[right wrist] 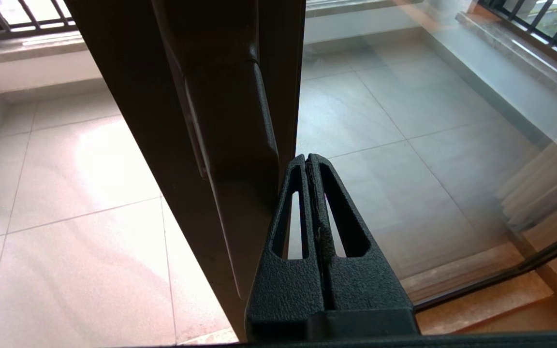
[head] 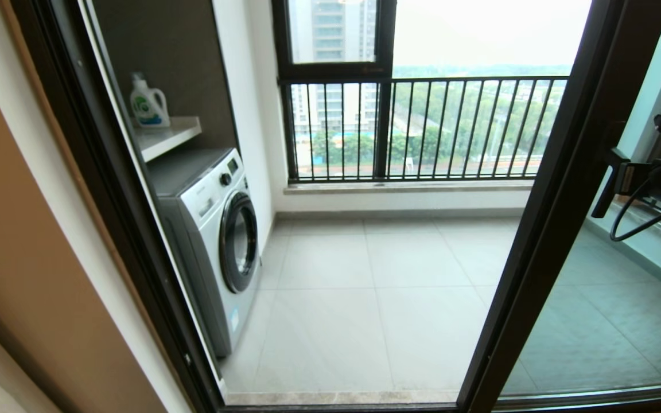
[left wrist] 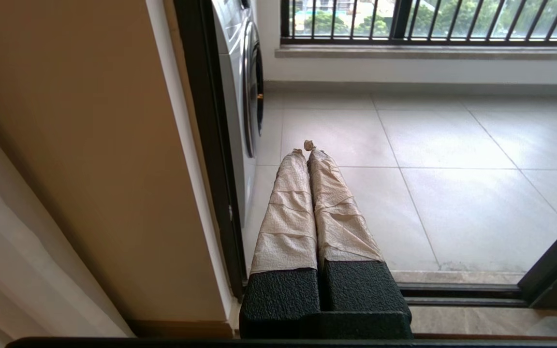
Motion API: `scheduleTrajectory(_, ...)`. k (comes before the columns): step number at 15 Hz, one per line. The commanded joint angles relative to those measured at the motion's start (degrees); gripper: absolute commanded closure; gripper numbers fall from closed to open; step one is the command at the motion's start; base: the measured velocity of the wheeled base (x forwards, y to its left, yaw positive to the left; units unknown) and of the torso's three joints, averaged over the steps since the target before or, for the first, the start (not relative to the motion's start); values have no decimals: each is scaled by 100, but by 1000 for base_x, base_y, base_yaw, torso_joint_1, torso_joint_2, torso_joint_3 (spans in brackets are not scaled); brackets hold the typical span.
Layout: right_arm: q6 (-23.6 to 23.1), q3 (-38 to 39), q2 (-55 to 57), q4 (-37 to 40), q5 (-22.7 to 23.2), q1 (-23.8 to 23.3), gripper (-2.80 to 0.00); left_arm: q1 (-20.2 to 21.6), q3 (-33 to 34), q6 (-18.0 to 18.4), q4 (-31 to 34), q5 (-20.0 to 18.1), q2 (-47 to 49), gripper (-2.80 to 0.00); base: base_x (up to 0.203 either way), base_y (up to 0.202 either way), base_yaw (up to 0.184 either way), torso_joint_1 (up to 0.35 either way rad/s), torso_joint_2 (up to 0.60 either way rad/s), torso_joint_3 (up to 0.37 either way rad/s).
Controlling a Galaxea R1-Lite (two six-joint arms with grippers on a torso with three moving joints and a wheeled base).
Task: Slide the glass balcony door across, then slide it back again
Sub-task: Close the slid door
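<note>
The glass balcony door stands at the right, its dark upright edge slanting down the head view and leaving a wide opening to the balcony on its left. Its short black bar handle sits on that upright. My right gripper is shut and empty, lying against the glass-side of the handle; its fingertips sit beside the handle and upright. My left gripper, with taped fingers, is shut on nothing, low by the left door jamb, and does not show in the head view.
A white washing machine stands just inside the balcony at the left, under a shelf with a detergent bottle. The black-framed window with railing bars closes the far side. The floor track runs along the threshold.
</note>
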Motion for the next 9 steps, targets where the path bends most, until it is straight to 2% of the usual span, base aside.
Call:
scheduleTrajectory(1,-4,10,-17,-14,41,22,0,0,0,1,-1,0,1,0,0,0,0,0,0,0)
scheduleTrajectory(9,-4,55,-24,-23,37,119,0,0,0,1,-1,0,9,0,0,0,0,0,0,0)
